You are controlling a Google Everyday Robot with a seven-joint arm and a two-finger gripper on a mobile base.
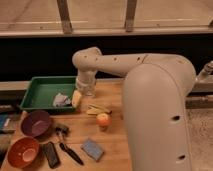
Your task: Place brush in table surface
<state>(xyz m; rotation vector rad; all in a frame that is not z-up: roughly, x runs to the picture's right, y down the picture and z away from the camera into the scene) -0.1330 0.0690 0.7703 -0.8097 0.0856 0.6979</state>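
One brush (70,152) lay on the counter (112,137); one green tray (42,80) held possibly a rag (61,100); gripper (76,98) at tray's edge stood wide, empty.

It looked like a robot test room dressed up as a kitchen corner. A plank worktop (114,141) filled the lower left of the frame and carried household bits: a green tray (35,82), a purple bowl (35,123), an orange bowl (22,152), a blue sponge (92,148), a brush (70,153) and a round fruit (103,120). A bulky white robot arm (155,100) took up the right half. Its gripper (80,95) hung at centre left by the tray's right edge, jaws apart. Metal posts (64,15) and a pale ledge (150,31) ran across the top.
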